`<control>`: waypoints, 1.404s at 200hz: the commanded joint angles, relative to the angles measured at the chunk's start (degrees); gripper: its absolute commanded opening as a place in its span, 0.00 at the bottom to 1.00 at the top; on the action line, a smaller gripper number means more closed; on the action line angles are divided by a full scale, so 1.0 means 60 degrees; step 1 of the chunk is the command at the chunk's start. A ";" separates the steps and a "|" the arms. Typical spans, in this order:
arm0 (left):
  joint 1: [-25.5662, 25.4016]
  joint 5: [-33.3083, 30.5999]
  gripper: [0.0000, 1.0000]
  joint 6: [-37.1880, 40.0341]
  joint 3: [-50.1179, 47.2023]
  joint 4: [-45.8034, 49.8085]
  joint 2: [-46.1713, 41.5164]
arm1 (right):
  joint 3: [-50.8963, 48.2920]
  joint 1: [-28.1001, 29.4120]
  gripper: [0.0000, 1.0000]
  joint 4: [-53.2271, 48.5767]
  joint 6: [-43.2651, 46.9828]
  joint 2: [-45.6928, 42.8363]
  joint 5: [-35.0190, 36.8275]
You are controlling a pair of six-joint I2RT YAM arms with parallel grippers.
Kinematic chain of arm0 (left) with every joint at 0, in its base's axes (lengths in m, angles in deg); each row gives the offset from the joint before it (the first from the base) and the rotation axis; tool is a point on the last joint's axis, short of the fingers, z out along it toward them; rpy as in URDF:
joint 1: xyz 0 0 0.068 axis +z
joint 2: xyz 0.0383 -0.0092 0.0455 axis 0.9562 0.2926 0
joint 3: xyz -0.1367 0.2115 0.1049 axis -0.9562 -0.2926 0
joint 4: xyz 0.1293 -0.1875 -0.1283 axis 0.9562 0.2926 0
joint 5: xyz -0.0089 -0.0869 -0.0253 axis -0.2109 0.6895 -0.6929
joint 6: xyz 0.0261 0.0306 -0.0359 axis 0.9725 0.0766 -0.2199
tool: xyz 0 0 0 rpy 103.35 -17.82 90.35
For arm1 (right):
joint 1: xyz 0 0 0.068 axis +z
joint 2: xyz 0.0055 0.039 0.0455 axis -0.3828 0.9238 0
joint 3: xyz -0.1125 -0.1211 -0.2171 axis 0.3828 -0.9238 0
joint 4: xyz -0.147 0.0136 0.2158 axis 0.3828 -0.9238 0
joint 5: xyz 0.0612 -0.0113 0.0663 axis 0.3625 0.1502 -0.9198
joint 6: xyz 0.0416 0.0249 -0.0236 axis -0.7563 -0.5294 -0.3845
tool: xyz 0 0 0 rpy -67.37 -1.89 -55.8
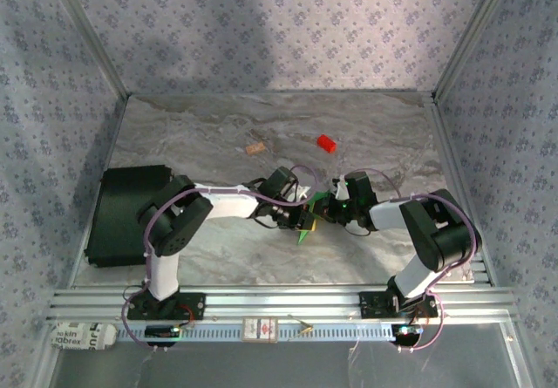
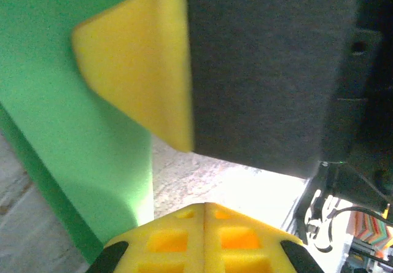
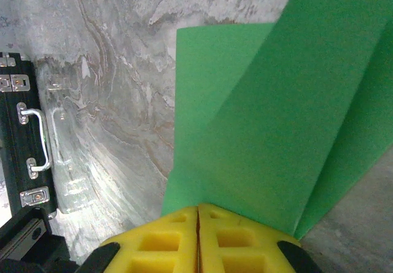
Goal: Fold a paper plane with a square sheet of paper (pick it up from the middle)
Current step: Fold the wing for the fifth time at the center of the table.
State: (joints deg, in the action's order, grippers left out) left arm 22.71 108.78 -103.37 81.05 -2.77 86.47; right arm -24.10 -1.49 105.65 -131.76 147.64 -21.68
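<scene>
The green sheet of paper (image 1: 303, 234) is partly folded and stands up off the marble table (image 1: 261, 126) between both arms at mid-table. In the right wrist view it (image 3: 264, 119) rises straight from my right gripper's (image 3: 198, 208) yellow tips, with a crease slanting up to the right. My right gripper (image 1: 331, 208) is opening at its near edge. My left gripper (image 1: 304, 221) is just left of it, its fingertips (image 2: 204, 207) pressed together with nothing showing between them. The paper (image 2: 67, 138) hangs between the two grippers. The right gripper's yellow pad (image 2: 138, 70) and black body loom close above.
A small red block (image 1: 326, 143) and a tan cork-like piece (image 1: 255, 148) lie farther back on the table. A black case (image 1: 126, 215) with metal latches (image 3: 24, 156) sits at the left edge. An aluminium rail (image 1: 279, 305) runs along the front.
</scene>
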 commanded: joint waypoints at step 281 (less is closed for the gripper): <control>-0.0163 -0.0449 0.02 0.0638 -0.2004 0.0766 -0.0841 | -0.0162 -0.0111 0.16 -0.1684 0.0382 -0.1985 0.1000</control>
State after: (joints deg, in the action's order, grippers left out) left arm 22.18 107.53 -99.98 71.34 -1.89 81.62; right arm -25.30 -2.04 101.67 -131.61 142.28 -19.15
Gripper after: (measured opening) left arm 0.048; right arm 0.149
